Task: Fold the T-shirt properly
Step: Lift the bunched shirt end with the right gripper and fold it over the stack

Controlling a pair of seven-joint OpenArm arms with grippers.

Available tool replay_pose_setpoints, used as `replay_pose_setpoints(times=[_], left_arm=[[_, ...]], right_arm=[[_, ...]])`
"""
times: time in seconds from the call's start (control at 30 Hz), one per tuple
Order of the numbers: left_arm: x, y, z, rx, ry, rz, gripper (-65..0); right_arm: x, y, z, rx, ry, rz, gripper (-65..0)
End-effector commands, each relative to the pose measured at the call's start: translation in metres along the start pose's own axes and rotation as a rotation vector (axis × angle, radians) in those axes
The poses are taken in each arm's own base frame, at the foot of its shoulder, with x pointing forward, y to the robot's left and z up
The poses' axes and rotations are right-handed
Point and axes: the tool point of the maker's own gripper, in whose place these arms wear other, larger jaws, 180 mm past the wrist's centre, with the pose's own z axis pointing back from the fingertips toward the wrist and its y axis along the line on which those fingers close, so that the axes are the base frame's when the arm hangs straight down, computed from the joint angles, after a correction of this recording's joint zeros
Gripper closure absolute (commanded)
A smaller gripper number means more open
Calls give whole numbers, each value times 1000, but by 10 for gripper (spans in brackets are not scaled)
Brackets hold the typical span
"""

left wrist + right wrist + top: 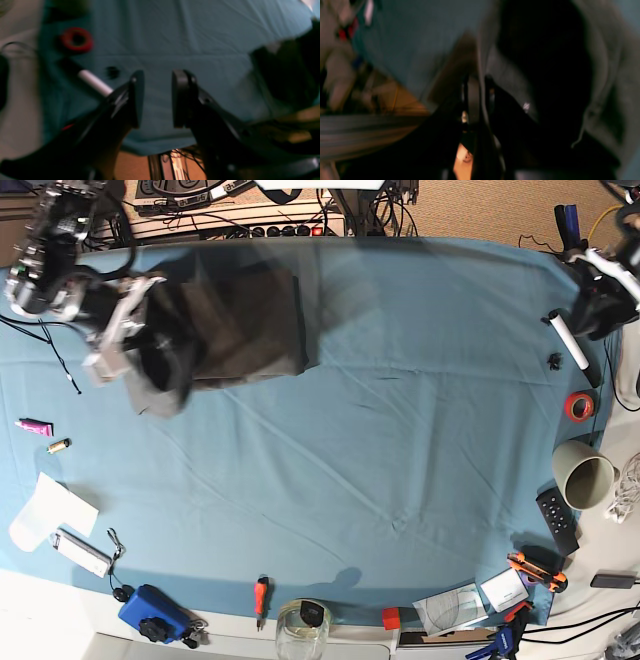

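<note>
While the T-shirt (235, 320) sits bunched at the tablecloth's (400, 430) eleven o'clock corner in the base view:
Long axis: roughly nine to three o'clock.
Right gripper (477, 87): jaws narrow, pinching a grey fabric edge at the shirt's nine o'clock end.
Left gripper (157, 98): jaws wide, holding nothing, well apart at two o'clock.
Nearer arm: right, by my judgement.

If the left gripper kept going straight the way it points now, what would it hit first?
Probably only the tablecloth: the left gripper stands open and empty, with bare cloth between its fingers. The red tape roll and white cylinder lie off to one side. Depth is unclear.
</note>
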Motion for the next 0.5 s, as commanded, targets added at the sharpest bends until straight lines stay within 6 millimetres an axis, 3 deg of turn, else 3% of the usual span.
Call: replay_pose_setpoints(times=[0.0, 0.13, 0.3, 0.47], left_arm=[[13, 0, 7, 2, -48, -21, -179], [17, 9, 17, 47, -71, -18, -179], [16, 9, 17, 45, -70, -18, -179], [16, 9, 17, 44, -70, -17, -179]], right_arm=[[7, 4, -1, 11, -11, 32, 0], [-4, 8, -23, 4, 61, 64, 0], [17, 23, -41, 45, -32, 56, 0], [27, 18, -53, -6, -64, 66, 0]])
